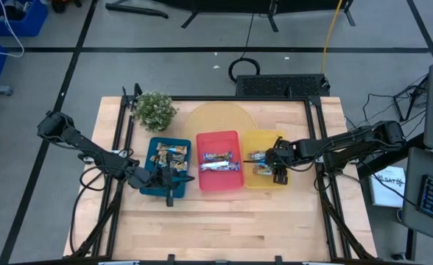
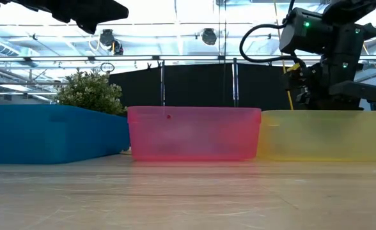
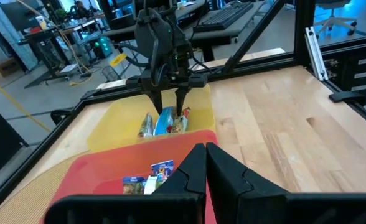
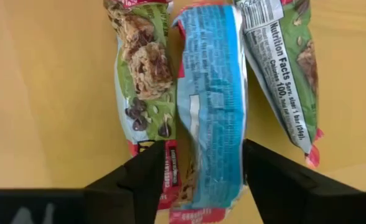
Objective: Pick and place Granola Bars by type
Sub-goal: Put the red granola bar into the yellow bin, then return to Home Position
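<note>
Right gripper [image 4: 198, 171], frame centre, jaws spread wide astride the blue bar [image 4: 211, 93], gripping nothing. Bar likely light, crinkly, slippery; pinch mid-length. Left gripper [image 3: 206, 163] closed, empty.

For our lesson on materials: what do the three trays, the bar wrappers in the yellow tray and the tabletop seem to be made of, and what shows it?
Blue tray: opaque plastic, matte.
Red tray and yellow tray: probably translucent plastic; light passes through their walls.
Bar wrappers: thin printed film, glossy and crinkled, perhaps foil-lined.
Tabletop: light wood, with visible grain and plank seams.
</note>
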`<action>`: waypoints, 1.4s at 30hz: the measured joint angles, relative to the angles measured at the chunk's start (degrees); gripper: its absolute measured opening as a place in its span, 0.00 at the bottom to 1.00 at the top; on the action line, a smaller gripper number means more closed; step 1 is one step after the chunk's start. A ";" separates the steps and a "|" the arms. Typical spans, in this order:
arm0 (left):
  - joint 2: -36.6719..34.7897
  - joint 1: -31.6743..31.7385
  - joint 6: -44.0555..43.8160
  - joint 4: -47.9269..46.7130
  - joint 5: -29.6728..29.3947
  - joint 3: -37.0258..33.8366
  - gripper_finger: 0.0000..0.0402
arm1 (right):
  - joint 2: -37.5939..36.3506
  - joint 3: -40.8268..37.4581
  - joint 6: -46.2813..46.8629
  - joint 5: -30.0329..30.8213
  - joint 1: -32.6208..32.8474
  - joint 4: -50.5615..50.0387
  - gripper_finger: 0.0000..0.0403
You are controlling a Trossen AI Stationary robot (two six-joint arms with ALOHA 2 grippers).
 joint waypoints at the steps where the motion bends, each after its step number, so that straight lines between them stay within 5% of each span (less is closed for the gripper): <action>1: 0.00 0.00 0.04 0.02 0.00 -0.01 0.05 | 0.00 0.00 0.00 0.00 0.00 0.00 0.51; 23: 0.00 0.00 -1.08 1.62 -1.49 0.01 0.05 | -6.44 8.69 0.44 2.85 0.95 -3.85 0.46; 31: 0.00 0.00 -1.14 1.73 -7.42 0.01 0.05 | -7.50 11.43 0.63 2.91 6.36 -0.68 0.31; 39: 0.00 -1.11 0.62 1.44 -7.54 0.01 0.05 | -8.43 11.43 1.59 2.90 13.77 3.10 0.04; 42: -0.98 -3.18 2.92 0.80 -9.67 0.01 0.05 | -10.93 11.43 1.17 3.16 16.48 2.58 0.02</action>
